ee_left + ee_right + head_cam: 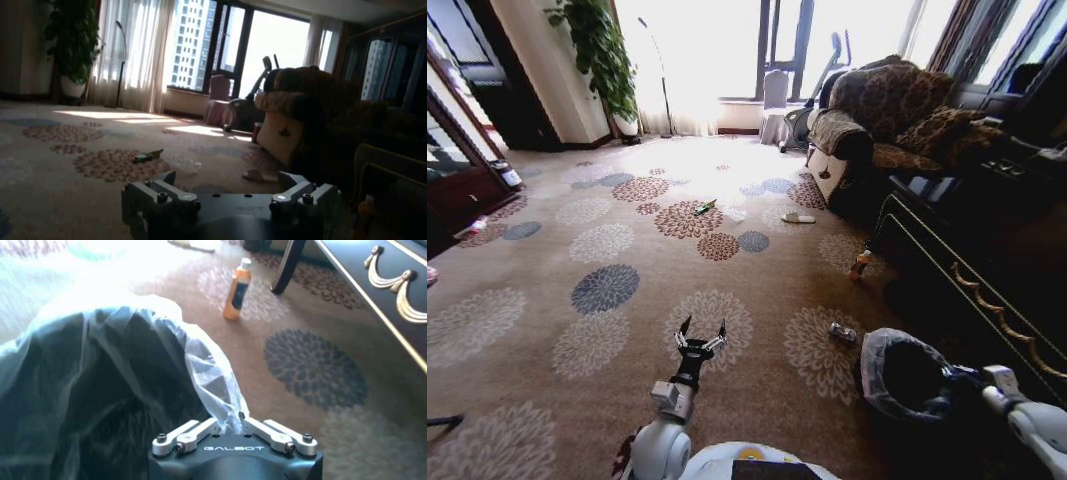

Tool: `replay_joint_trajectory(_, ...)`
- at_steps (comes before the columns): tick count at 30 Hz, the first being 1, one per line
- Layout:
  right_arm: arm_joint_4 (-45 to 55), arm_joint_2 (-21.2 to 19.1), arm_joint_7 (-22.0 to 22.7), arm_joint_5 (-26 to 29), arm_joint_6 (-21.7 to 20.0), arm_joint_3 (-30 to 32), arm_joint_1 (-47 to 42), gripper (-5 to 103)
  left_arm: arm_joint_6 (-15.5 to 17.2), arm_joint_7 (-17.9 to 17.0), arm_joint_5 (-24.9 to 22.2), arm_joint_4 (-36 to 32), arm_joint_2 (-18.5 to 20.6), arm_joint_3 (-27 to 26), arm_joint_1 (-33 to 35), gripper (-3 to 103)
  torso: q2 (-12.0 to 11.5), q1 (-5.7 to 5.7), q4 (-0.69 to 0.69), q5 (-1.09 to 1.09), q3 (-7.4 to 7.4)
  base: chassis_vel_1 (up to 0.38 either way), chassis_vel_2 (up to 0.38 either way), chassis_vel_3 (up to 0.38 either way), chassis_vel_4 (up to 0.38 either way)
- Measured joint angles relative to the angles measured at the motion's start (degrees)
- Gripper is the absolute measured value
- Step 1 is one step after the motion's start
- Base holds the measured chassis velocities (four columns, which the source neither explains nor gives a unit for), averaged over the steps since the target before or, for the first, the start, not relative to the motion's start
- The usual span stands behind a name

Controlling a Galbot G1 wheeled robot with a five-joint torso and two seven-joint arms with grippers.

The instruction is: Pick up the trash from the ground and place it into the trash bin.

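Right, near the robot the left tool [701,338] hangs spread open and empty over the carpet [547,300], while the right tool [235,426] pinches the trash bin [905,378] liner. Litter remains: a can [842,332], an orange bottle [235,289], a green wrapper [705,207] farther off.

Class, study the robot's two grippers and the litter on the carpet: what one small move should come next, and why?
Probably drive forward toward the small can, the nearest litter. The left gripper hangs open and empty over bare carpet, while the right gripper is shut on the trash bin's liner, so the bin travels along.
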Motion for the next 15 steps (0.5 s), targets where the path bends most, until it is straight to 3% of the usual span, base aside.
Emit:
replay_joint_trajectory(4,3.8,3.3,4.3,3.1,-0.1,1.3,-1.1,0,0.2,0.0,0.1,-0.5,0.1,0.0,0.0,100,0.0,0.00,-0.01,-0.03,0.00,0.000,0.000,0.000,0.000)
replay_joint_trajectory(9,10.2,11.6,10.2,7.0,0.2,4.5,-2.3,0,0.5,0.1,0.1,-1.5,0.5,-0.9,0.6,100,0.0,0.00,0.01,-0.03,0.00,0.000,0.000,0.000,0.000)
replay_joint_trajectory(11,10.7,12.6,10.4,6.7,0.6,5.0,-2.6,0,0.6,0.1,0.0,-1.5,0.6,-1.0,0.5,100,0.0,0.00,0.01,-0.03,-0.01,0.000,0.000,0.000,0.000)
replay_joint_trajectory(13,12.7,16.8,11.0,4.2,2.9,6.4,-3.9,0,1.0,0.1,-0.4,-0.5,1.8,-1.7,-0.4,100,0.0,0.00,-0.02,-0.02,-0.01,0.000,0.000,0.000,0.000)
replay_joint_trajectory(15,13.1,17.6,11.3,3.8,3.1,6.6,-4.1,0,1.1,0.1,-0.4,-0.2,2.0,-1.8,-0.6,100,0.0,0.00,-0.03,-0.02,-0.01,0.000,0.000,0.000,0.000)
